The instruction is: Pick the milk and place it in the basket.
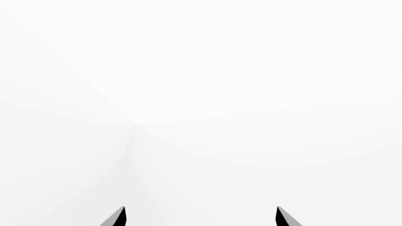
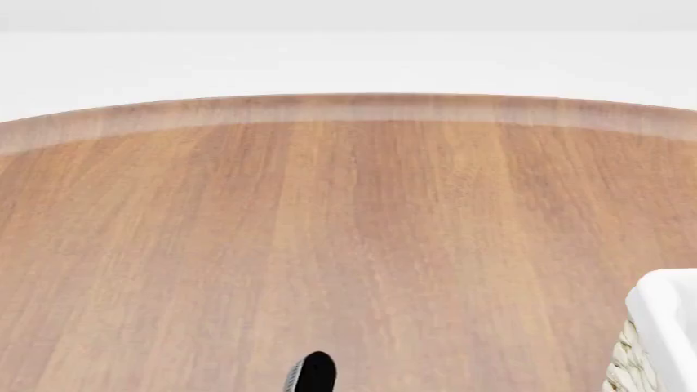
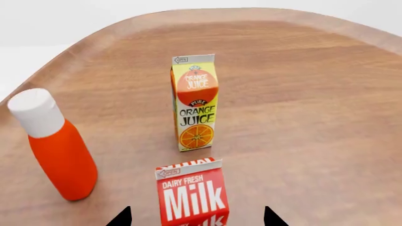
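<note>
Right wrist view: right gripper (image 3: 197, 219) spread wide around upright milk (image 3: 191, 193), not touching

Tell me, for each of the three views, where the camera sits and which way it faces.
Head view: high on the robot, looking down over the wooden table; basket corner, one dark robot part at the bottom edge.
Left wrist view: faces blank white; only left gripper tips show.
Right wrist view: low, facing milk, orange juice, orange bottle; right gripper tips.
Shared: head and right wrist both show the table.

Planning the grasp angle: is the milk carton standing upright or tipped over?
Upright. In the right wrist view the milk stands on the table, gable top up, lettering level, between the right gripper's open jaws.
</note>
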You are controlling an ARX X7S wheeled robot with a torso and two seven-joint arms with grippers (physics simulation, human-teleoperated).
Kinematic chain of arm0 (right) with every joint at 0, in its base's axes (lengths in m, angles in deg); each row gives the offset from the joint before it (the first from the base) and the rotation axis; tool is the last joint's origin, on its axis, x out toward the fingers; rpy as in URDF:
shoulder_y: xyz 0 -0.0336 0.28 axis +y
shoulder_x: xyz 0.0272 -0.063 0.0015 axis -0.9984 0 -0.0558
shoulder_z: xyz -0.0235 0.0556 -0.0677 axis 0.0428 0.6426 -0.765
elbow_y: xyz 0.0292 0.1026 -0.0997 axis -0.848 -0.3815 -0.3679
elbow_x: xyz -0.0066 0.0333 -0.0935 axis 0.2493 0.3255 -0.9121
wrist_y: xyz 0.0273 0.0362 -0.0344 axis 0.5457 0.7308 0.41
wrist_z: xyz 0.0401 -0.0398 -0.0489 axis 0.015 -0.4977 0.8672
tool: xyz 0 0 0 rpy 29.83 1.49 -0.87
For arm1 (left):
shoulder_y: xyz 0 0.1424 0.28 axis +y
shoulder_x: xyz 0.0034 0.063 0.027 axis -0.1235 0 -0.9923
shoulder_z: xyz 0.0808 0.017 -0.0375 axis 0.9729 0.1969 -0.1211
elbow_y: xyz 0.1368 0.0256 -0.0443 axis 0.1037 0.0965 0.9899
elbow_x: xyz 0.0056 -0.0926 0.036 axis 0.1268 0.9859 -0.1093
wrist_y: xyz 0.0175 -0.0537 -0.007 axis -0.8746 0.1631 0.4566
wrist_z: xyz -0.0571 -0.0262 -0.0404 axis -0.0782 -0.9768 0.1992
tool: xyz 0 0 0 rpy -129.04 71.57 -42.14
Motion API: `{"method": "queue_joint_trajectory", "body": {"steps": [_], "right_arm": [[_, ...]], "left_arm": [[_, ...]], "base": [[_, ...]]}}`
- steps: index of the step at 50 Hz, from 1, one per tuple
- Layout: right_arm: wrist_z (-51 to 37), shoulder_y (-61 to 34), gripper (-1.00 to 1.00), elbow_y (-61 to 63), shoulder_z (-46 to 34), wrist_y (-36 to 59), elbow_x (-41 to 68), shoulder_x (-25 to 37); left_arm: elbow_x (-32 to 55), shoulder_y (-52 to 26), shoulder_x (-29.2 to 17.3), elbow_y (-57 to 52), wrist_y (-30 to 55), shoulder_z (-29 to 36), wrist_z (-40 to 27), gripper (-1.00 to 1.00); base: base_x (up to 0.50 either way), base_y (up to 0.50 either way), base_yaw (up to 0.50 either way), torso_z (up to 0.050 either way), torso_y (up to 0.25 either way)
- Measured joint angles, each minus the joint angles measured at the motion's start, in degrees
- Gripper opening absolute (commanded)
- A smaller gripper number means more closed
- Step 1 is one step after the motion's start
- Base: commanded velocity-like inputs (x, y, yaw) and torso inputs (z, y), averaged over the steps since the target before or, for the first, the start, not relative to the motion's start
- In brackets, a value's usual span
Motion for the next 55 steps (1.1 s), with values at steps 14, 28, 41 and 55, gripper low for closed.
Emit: {"method": "queue_joint_trajectory", "body": {"steps": [14, 28, 41, 55], "right_arm": [[3.4, -0.8, 1.0, -6.6, -1.4, -1.6, -0.6, -3.1], [6.6, -1.9, 1.0, -13.1, -2.5, -3.3, -1.3, -6.1], [10.4, -3.5, 1.0, -21.1, -3.5, -5.5, -2.1, -9.9], [15.0, -5.0, 1.0, -30.4, -4.9, -8.4, -3.1, -14.6]], "left_arm": [[-0.1, 0.5, 0.5, 0.0, 0.2, -0.6, 0.3, 1.0], [0.1, 0.6, 0.6, -0.1, 0.4, -1.1, 0.4, 1.0], [0.2, 0.5, 0.6, 0.0, 0.4, -1.2, 0.4, 1.0], [0.2, 0.6, 0.8, 0.0, 0.5, -1.4, 0.6, 1.0]], "base": [[0.0, 0.0, 0.0, 0.0, 0.0], [0.0, 0.0, 0.0, 0.0, 0.0], [0.0, 0.0, 0.0, 0.0, 0.0], [0.0, 0.0, 0.0, 0.0, 0.0]]}}
